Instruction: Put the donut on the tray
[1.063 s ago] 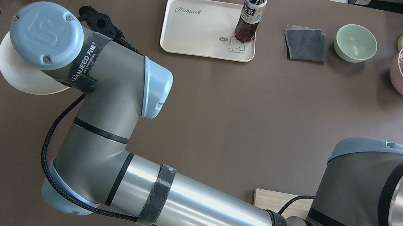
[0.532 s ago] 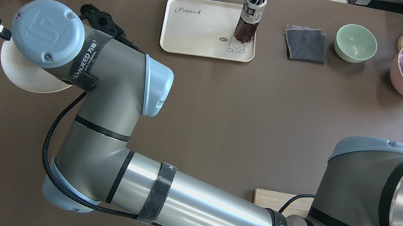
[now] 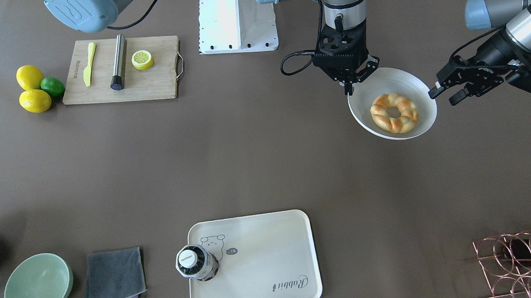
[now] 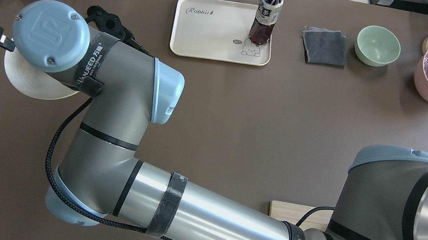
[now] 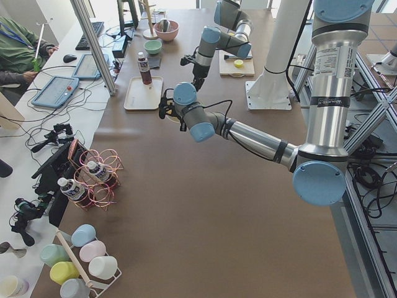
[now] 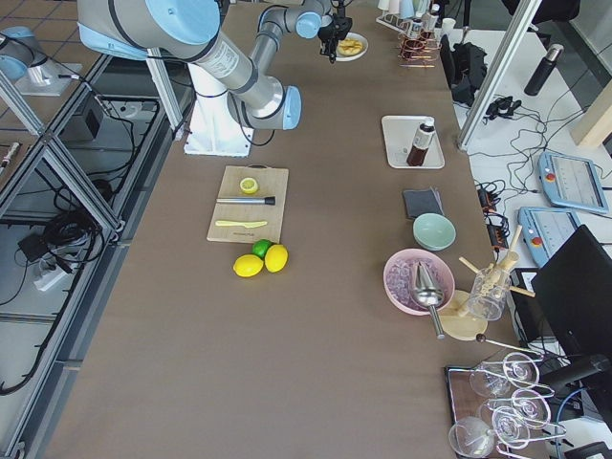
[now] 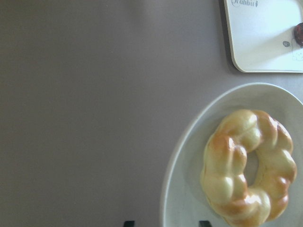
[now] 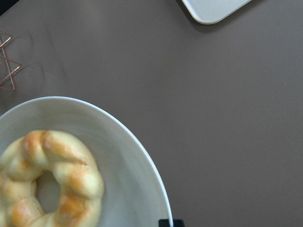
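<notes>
The donut, a golden braided ring, lies in a round white plate at the robot's left side of the table. It also shows in both wrist views. My right gripper reaches across and is shut on the plate's near rim. My left gripper is open at the plate's opposite rim, its jaws either side of that edge. The cream tray lies across the table, apart from the plate. In the overhead view the right arm hides the donut.
A dark tea bottle stands on the tray's bear corner. A copper wire rack with bottles is beyond the plate. A wooden cutting board, lemons, a green bowl and a grey cloth lie on the other side.
My left gripper has come in from the table's left edge to the plate's rim. The plate has shifted slightly toward the table's middle with my right gripper.
</notes>
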Motion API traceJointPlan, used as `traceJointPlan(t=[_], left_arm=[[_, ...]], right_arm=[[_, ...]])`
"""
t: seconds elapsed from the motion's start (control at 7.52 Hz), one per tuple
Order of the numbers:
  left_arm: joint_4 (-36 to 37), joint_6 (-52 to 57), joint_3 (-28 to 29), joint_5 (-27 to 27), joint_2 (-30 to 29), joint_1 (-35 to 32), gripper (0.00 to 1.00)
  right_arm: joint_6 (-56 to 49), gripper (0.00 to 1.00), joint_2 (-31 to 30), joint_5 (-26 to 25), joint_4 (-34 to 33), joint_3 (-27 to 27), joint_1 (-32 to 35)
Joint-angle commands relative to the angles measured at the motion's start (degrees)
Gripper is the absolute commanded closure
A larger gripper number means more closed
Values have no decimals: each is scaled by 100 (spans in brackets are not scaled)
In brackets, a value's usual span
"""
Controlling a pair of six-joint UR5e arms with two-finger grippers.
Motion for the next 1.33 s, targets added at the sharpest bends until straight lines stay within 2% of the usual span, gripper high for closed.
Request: traceJointPlan(t=[0.0,0.27,0.66,0.8,0.93,1.06,1.2], left_arm=[[-4,-117,-33,46,-1,128,76],[5,-109,2,46,-1,129,86],[5,-91,46,55,34,120,88],[5,-91,46,55,34,120,77],[5,-82,37,55,25,102,61],[5,-82,37,55,8,102,54],[5,-82,37,55,-19,85,53]], right_arm=[[0,100,-4,0,-2,0,-1],[-26,100,-4,0,7,0,8],[-52,100,-4,0,7,9,8],[-52,100,-4,0,7,9,8],[-44,100,-4,0,7,9,8],[-44,100,-4,0,7,9,8],[-44,100,-12,9,7,18,-1]])
